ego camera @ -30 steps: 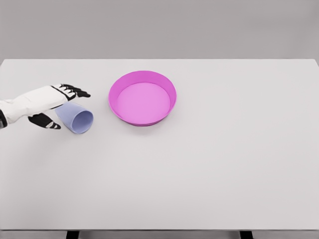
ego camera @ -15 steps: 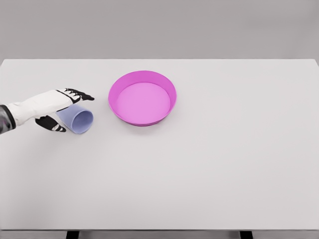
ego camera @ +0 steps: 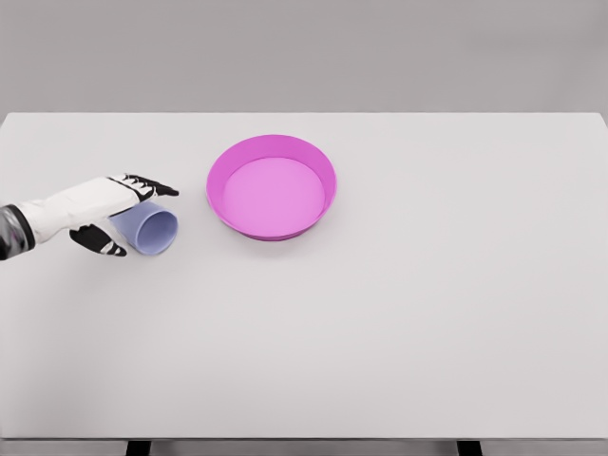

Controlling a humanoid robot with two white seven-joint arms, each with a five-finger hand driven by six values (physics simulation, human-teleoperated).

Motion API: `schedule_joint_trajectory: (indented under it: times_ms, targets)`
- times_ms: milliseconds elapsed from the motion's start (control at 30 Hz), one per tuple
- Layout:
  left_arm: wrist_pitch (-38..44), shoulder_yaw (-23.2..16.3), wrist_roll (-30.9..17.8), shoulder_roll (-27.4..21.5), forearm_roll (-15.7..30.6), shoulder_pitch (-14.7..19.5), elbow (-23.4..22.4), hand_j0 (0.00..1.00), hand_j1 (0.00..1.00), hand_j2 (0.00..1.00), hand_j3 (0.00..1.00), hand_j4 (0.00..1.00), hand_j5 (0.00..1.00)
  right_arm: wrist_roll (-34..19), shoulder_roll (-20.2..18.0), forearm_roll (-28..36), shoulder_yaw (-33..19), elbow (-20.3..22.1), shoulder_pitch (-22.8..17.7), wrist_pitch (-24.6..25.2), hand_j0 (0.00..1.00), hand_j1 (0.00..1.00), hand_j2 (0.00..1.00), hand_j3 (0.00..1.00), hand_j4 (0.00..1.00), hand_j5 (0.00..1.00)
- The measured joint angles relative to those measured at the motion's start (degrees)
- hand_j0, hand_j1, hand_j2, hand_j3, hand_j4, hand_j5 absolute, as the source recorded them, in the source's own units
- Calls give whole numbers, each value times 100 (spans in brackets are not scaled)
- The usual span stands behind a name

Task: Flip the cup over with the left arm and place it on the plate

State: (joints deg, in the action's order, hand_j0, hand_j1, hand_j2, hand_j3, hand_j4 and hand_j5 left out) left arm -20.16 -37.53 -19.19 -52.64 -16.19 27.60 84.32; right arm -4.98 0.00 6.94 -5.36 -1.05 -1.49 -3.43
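- The cup (ego camera: 152, 230) lies on its side on the table (ego camera: 399, 313), left of the plate (ego camera: 272, 185), mouth toward us; smooth, pale blue, probably light and rigid.
- We would grip its round wall.
- Our left hand (ego camera: 106, 211) straddles it, fingers above, thumb below, not visibly clamped.
- The plate is glossy magenta, shallow-rimmed.

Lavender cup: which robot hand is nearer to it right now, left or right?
Left. The left robot hand is over the lavender cup, which lies on its side, fingers above it and thumb below. The right arm is out of view.
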Motion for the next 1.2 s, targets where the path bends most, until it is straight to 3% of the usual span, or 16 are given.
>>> schedule_joint_trajectory:
  times_ms: [1200]
  targets:
    - [42,-56,0,342,-138,70,-420,100,100,100,100,100,100,-2,0,0,0,0,0,0,100,100,100,100,100,100]
